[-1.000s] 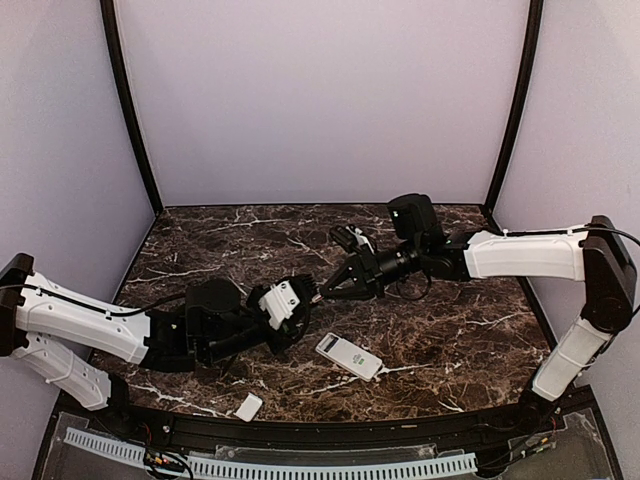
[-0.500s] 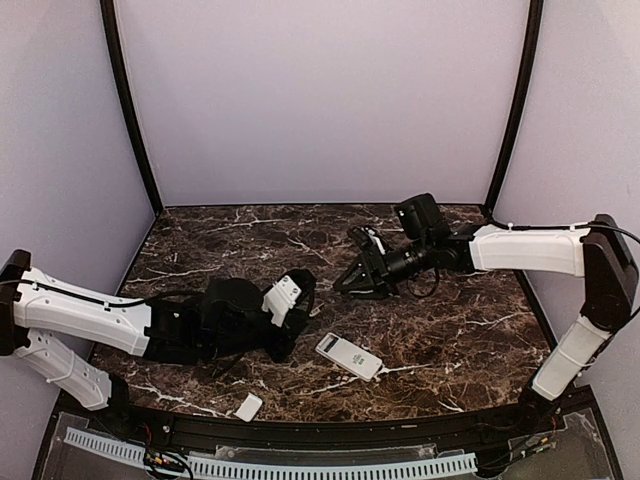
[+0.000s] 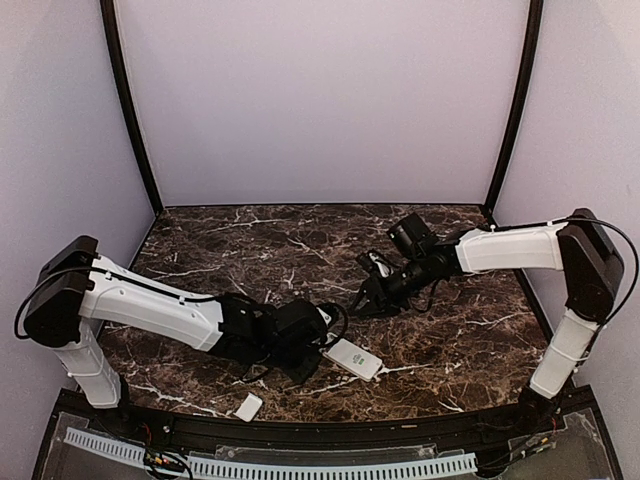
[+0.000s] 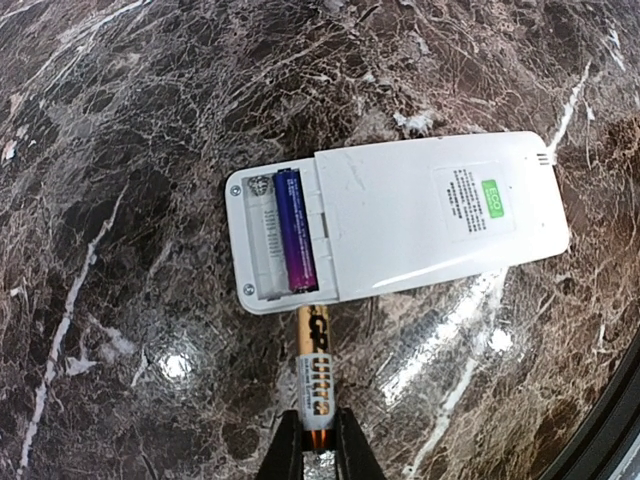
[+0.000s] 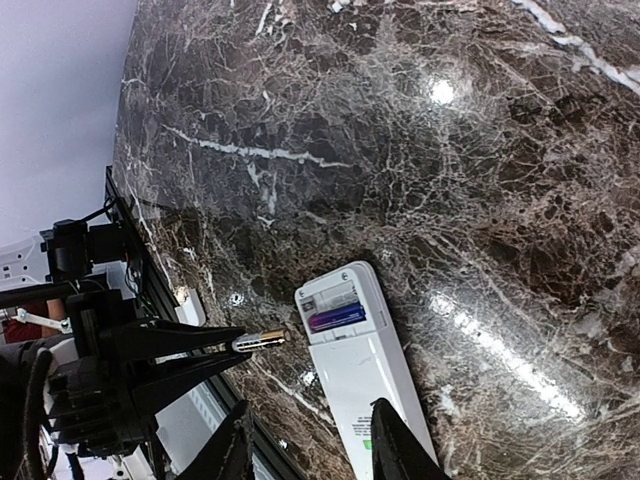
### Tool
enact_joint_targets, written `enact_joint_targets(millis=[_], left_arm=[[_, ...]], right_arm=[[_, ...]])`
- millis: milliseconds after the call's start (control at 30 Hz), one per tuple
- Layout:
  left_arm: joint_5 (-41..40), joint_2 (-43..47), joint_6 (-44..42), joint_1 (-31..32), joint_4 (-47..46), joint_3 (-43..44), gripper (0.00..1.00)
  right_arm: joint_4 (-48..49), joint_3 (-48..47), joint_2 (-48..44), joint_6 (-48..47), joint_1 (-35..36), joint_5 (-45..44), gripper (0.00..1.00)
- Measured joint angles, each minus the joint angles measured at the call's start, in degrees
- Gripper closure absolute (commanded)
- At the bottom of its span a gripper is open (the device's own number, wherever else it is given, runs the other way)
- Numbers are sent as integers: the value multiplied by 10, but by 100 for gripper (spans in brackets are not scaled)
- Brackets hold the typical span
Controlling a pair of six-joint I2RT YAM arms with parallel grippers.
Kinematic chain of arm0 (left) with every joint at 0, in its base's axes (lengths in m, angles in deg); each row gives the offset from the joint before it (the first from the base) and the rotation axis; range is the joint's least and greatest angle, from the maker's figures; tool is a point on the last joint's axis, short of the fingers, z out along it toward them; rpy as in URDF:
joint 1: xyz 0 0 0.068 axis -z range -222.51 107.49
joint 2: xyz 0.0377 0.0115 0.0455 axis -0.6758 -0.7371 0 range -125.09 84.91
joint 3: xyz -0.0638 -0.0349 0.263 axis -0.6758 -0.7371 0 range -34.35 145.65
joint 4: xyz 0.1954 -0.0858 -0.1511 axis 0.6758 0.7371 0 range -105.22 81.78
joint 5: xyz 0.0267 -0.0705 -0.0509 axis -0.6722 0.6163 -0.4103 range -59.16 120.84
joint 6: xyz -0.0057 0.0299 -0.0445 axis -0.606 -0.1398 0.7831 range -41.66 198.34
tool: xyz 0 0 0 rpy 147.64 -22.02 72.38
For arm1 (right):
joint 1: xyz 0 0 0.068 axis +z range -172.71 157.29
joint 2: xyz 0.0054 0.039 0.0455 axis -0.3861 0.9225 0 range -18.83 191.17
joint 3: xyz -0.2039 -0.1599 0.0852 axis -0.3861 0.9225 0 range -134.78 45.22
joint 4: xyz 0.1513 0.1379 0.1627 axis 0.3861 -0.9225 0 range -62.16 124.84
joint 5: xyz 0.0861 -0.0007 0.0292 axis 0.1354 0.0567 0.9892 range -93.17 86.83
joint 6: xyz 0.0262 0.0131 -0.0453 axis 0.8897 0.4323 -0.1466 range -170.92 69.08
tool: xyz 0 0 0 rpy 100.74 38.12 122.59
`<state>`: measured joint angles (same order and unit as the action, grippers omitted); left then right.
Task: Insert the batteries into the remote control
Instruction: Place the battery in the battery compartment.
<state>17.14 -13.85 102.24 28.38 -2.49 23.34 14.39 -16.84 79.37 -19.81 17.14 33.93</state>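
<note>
Well, slim cyl. battery (image 4: pixel 314 375), flat remote (image 4: pixel 420 215)

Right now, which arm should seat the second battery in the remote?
Left. The left gripper is shut on the gold battery, right beside the open compartment of the remote, where one slot sits empty next to the purple battery. The right gripper is open, holding nothing.

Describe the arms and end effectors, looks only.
Left arm and right arm match: white rounded link shells, black joints, thin black cables looping outside. Left end effector and right end effector are black with two slim tapered fingers.
</note>
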Motion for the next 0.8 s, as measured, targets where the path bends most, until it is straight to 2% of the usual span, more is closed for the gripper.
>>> enact_joint_targets(millis=[433,800], left_arm=[[-23,-48,21,-2,58,81,100],[-26,-58,5,-38,86,96,100]], right_arm=[[16,9,17,-21,0,1,63],[31,10,32,-20,0,9,63]])
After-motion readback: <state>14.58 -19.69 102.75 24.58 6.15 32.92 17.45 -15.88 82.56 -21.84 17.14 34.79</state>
